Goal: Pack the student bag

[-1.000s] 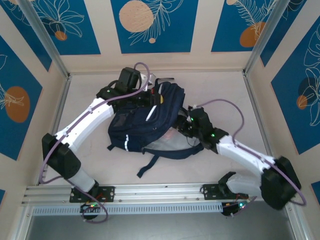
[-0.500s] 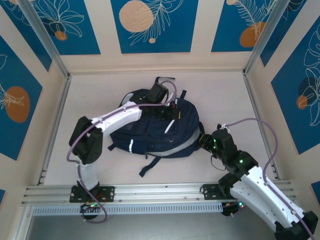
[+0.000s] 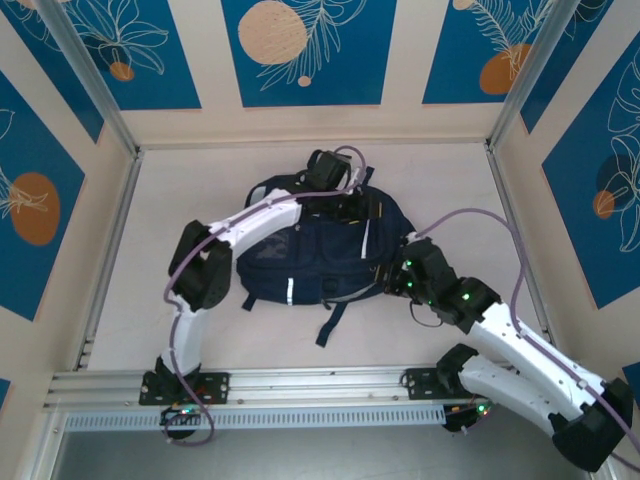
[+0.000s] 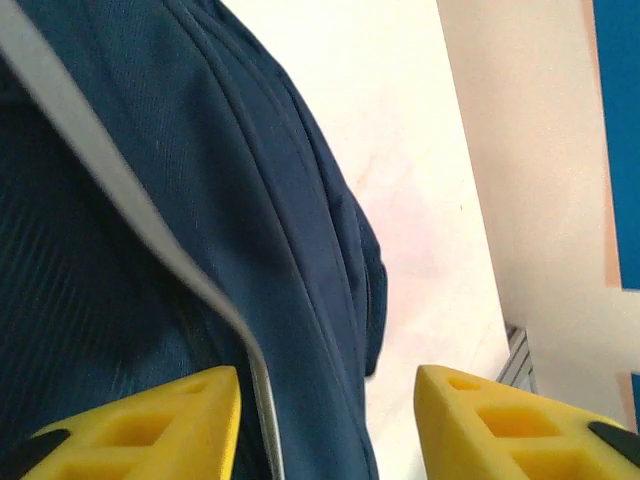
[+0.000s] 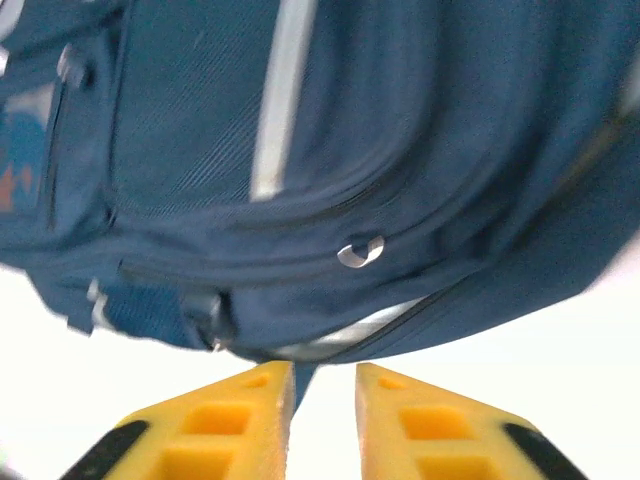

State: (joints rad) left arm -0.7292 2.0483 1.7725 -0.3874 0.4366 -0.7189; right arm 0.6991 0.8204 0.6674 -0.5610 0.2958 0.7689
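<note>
From my station the pale counter (image 3: 450, 190) takes up most of the overhead view. The bag (image 3: 310, 255) lies flat in the middle of it, front face up, a little toward the far side. One dark strap (image 3: 335, 322) trails off its near edge toward the arm bases.

The left arm (image 3: 255, 215) reaches from its base over the bag's left half. Its left gripper (image 3: 368, 212) sits above the bag's far right corner. The right arm (image 3: 520, 345) comes in low from the right, and the right gripper (image 3: 392, 280) is right at the bag's near right edge.

On the left wrist feed the left gripper (image 4: 325, 420) is released. Its yellow fingers (image 4: 150, 420) stand wide apart, with the bag's (image 4: 120, 250) side seam and bare counter showing between them.

On the right wrist feed the right gripper (image 5: 322, 395) points at the bag's (image 5: 400, 130) lower edge. Those fingers (image 5: 430, 420) are drawn close, with just a narrow slot left between them. A dark sliver of fabric dips into that slot, and I cannot tell whether they are pinching it.

Smaller details are a grey stripe (image 5: 275, 110) down the front pocket and a metal eyelet (image 5: 360, 252) under the zip line.
</note>
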